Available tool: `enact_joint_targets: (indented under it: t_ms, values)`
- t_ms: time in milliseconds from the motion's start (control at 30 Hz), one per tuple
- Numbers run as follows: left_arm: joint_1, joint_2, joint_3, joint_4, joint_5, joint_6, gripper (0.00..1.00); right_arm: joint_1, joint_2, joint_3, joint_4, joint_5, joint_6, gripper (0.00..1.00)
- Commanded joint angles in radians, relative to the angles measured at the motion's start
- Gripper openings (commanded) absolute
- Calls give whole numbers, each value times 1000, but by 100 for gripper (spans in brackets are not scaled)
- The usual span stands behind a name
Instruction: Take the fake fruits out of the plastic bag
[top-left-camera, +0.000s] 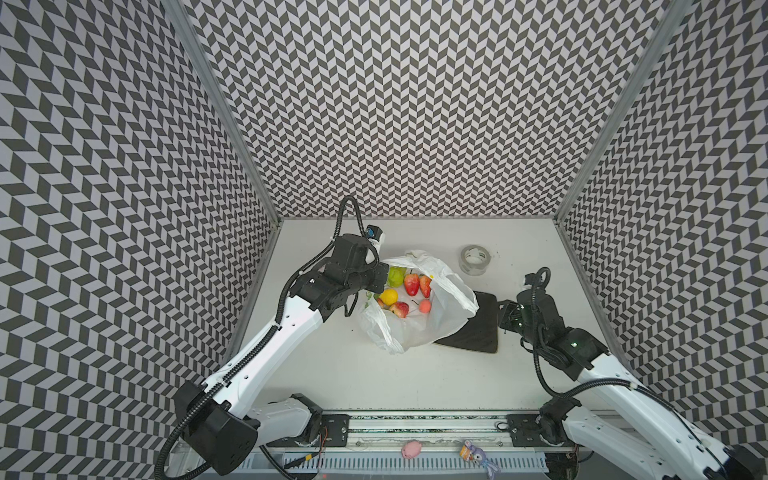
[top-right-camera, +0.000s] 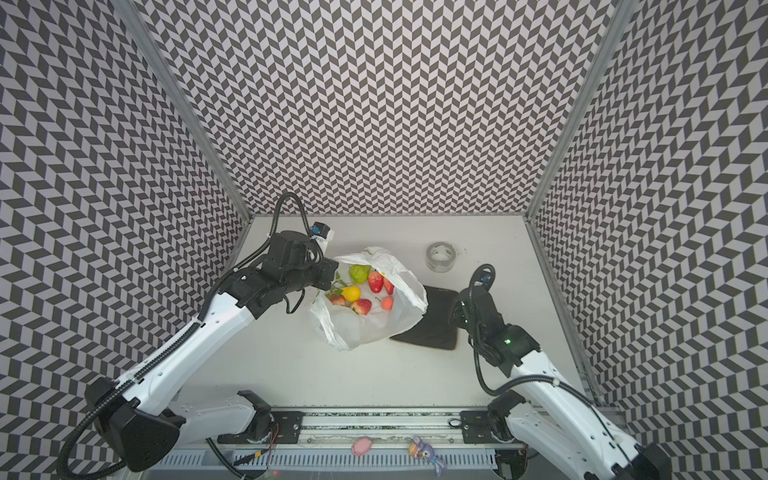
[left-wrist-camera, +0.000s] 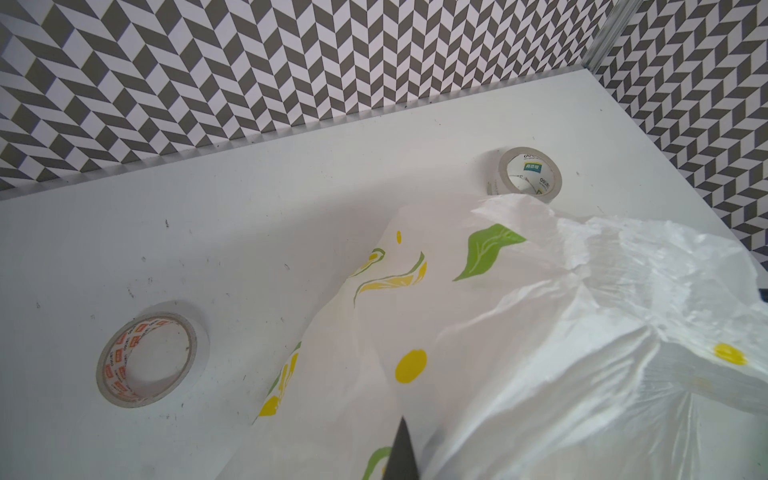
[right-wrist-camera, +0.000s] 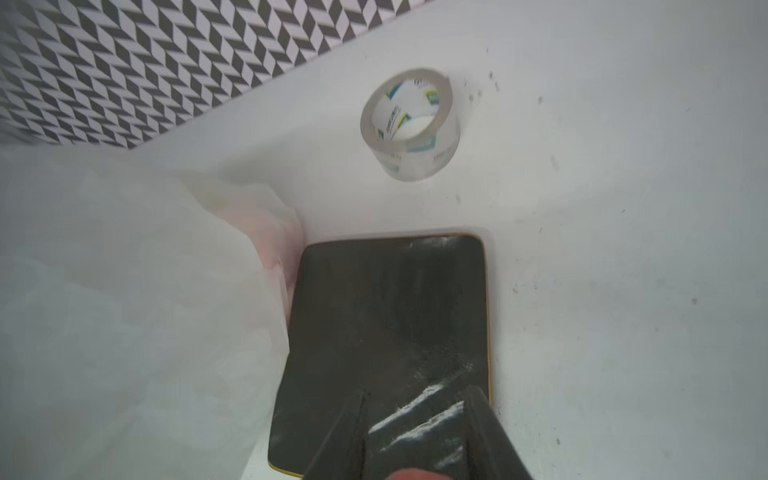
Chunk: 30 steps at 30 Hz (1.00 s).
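so the left end effector (left-wrist-camera: 402, 455) was pinched shut on the plastic bag (top-left-camera: 415, 332) rim, right beside the fake fruits (top-left-camera: 411, 284) inside. The right end effector (right-wrist-camera: 415, 392), jaws slightly apart, sat farther off over the tray (right-wrist-camera: 386, 299).

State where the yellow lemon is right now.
In both top views the yellow lemon lies inside the open plastic bag, at its left side, right next to the green fruit.

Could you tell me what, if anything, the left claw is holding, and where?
The left claw appears shut on the bag, pinching its rim beside the fruits; the exact contact is hidden.
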Motion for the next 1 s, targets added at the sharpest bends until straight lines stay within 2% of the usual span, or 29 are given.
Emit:
enact_joint_targets:
  t_ms: [0,200,433,833,967]
  values:
    - [3,-20,-4,9,9,-20,0,-3,65,-52,295,-84,-45,25]
    - [4,-32,-27,9,19,-30,0,-3,222,-153,459,-174,-100,24]
    - [3,-33,-32,3,23,-28,0,-4,293,-225,590,-155,-93,25]
    - [3,-27,-28,16,29,-42,0,-4,404,-241,653,-154,-112,40]
    - [3,-27,-25,24,29,-50,0,-4,385,-231,621,-133,-95,54]
